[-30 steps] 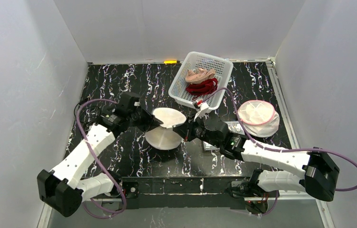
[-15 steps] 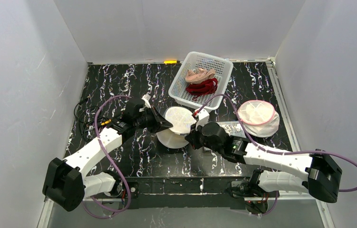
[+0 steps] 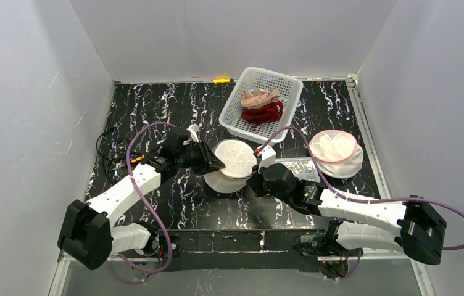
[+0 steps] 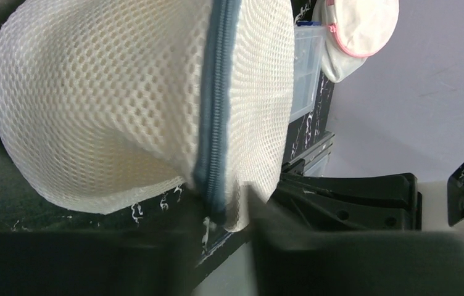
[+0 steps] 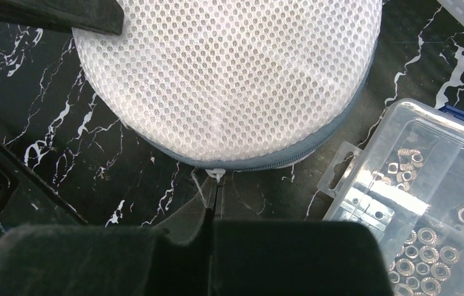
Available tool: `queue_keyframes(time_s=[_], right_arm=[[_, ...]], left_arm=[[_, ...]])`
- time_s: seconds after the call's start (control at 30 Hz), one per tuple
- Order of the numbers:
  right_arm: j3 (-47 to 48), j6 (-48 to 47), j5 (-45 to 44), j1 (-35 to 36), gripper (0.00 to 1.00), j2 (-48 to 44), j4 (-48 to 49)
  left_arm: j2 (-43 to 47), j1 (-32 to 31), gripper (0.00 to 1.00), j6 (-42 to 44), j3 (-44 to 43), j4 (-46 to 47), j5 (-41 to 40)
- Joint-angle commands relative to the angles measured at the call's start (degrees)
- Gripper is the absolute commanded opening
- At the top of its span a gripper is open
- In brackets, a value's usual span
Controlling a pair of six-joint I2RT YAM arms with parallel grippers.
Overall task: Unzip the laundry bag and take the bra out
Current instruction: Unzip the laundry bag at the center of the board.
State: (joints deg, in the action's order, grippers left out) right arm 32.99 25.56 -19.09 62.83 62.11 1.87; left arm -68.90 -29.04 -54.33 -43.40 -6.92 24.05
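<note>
The bag (image 3: 236,159) sits with its round mesh face up. Left fingers (image 3: 215,164) are parted around its zip seam (image 4: 214,123). Right fingers (image 5: 212,206), now at the bag's near side, grip the pull (image 5: 217,176), so unzipping looks under way.
</note>
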Motion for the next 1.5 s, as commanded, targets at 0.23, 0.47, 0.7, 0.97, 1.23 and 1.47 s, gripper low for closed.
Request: queue_keyframes(time_s=[0.23, 0.47, 0.7, 0.97, 1.23, 1.47], right_arm=[[0.81, 5.80, 2.57, 2.63, 0.01, 0.03, 7.26], [2.16, 7.33, 3.21, 5.24, 0.01, 3.01, 10.75], [2.84, 8.08, 3.03, 7.36, 0.01, 8.24, 15.73], [5.18, 7.74, 2.42, 8.99, 0.01, 11.40, 16.61], [5.47, 7.38, 1.42, 9.26, 0.01, 10.46, 15.63], [4.63, 7.52, 0.73, 9.48, 0.01, 9.17, 14.85]], left_arm=[[16.30, 0.10, 0.81, 1.26, 2.38, -15.75, -5.63], [28.26, -0.60, 0.82, -4.88, 6.83, -19.83, -8.93], [27.39, -1.08, 0.68, -9.31, 9.84, -13.80, -8.64], [18.82, -3.74, 0.64, -8.01, 7.58, -7.86, -8.42], [14.11, -4.89, 0.58, -6.87, 8.15, -4.51, -9.23], [10.21, -5.00, 0.34, -6.49, 8.10, -1.64, -8.62]])
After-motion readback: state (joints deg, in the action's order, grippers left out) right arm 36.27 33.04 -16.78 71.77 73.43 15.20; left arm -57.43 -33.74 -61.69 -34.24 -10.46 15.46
